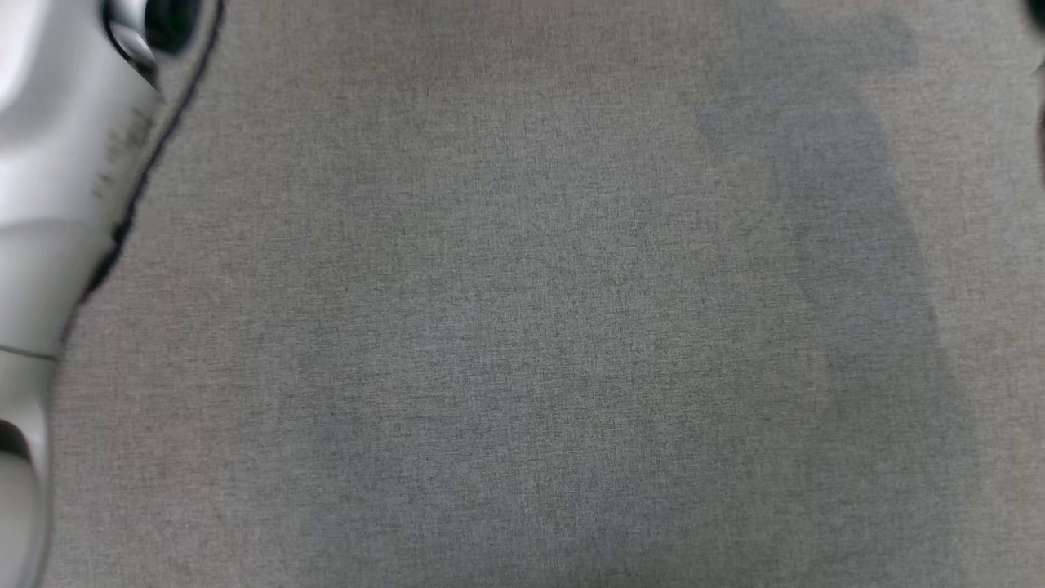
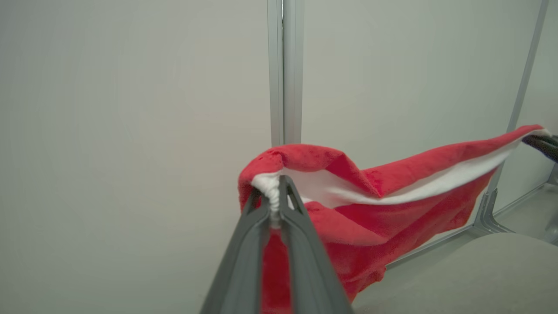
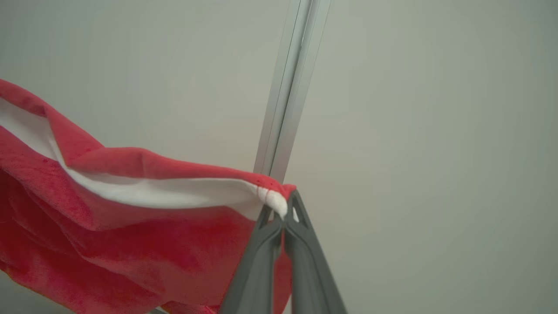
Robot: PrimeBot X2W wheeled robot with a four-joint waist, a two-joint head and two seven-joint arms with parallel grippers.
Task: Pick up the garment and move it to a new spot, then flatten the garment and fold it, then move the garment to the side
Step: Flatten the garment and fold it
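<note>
A red fleece garment (image 2: pixel 392 205) with a white band along its top edge hangs in the air, stretched between my two grippers. In the left wrist view my left gripper (image 2: pixel 273 198) is shut on the bunched white hem at one end. The far end of the cloth runs to my right gripper's dark fingers (image 2: pixel 542 146) at the view's right edge. In the right wrist view my right gripper (image 3: pixel 281 213) is shut on the other white corner, and the garment (image 3: pixel 130 244) sags away to the left. My pale left forearm (image 1: pixel 57 204) shows at the head view's left edge.
The grey fabric table top (image 1: pixel 522 327) lies below in the head view, with a soft shadow across its right side. A pale wall with an aluminium post (image 2: pixel 283 69) stands behind the garment. A metal frame rail (image 2: pixel 488 218) runs beyond the table's far edge.
</note>
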